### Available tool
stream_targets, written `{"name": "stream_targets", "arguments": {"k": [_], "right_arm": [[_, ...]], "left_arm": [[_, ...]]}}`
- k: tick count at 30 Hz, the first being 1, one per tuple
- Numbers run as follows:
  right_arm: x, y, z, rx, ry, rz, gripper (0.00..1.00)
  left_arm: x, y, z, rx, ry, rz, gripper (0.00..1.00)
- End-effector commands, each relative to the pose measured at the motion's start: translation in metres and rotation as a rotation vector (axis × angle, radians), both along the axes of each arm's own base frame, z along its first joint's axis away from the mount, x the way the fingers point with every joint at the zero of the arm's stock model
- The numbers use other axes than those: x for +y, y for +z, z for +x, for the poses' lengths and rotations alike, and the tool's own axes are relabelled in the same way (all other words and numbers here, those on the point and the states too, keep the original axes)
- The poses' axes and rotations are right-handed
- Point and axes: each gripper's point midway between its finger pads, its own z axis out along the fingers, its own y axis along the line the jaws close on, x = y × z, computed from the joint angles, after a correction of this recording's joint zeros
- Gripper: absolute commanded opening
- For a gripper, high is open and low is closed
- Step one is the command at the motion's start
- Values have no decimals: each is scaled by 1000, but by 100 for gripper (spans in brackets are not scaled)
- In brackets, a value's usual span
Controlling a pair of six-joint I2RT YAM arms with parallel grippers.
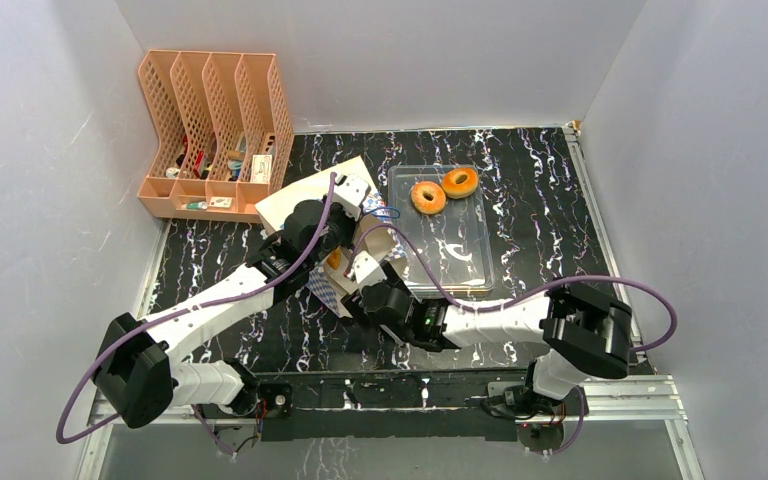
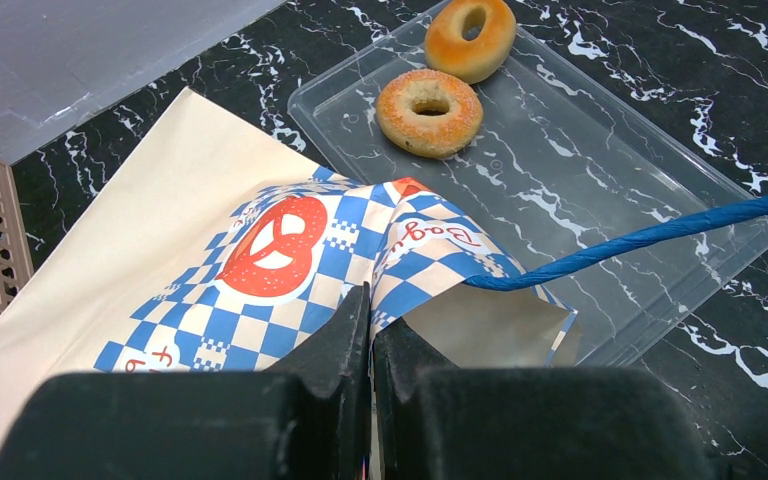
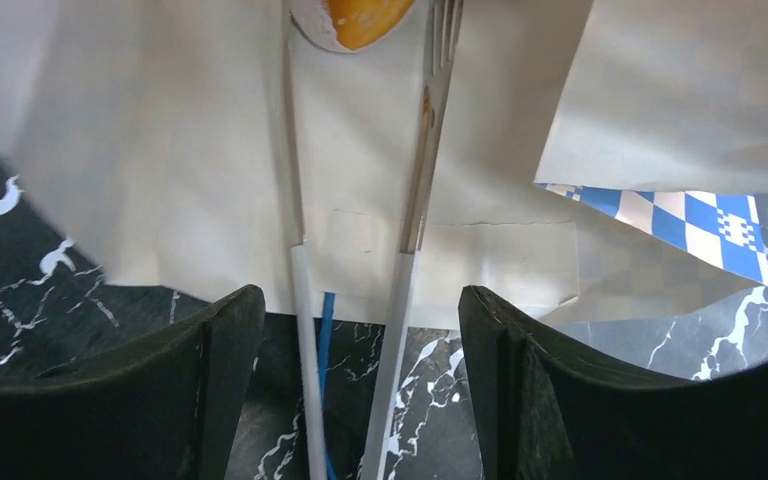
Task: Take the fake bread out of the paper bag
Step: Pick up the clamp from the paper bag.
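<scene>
Two glazed rings (image 2: 429, 111) lie in the clear tray (image 2: 600, 200) beside the paper bag (image 2: 160, 250); inside the bag, tongs (image 3: 415, 200) reach an orange bread (image 3: 360, 15). The left gripper (image 2: 371, 330) is clamped on the bag's rim; the right gripper (image 3: 360, 300) has its fingers apart

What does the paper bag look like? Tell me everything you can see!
The paper bag lies on the black marbled table, beside the clear tray. It is creased tan paper with a blue-and-white checkered band, a red-orange pretzel logo and a blue cord handle. The left gripper is shut on its rim, pinching the paper. Its mouth gapes open, and thin metal tongs reach inside toward something orange deep within.
</scene>
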Motion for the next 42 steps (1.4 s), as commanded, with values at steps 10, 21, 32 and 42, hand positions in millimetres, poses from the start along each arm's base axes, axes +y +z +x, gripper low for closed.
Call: {"name": "stream_targets", "arguments": {"k": [10,21,32,42], "right_arm": [[12,-14,21,109,20,125,75],[13,-20,15,137,45,132,79],[16,-45,17,173,43,113,73],[25,-53,19,198,55,125,47]], "left_arm": [[-1,2,-1,12,3,9,0],[-4,2,-1,12,-3,10,0],[-4,2,-1,10,-4,9,0],[-4,1,-2,11,-3,10,0]]}}
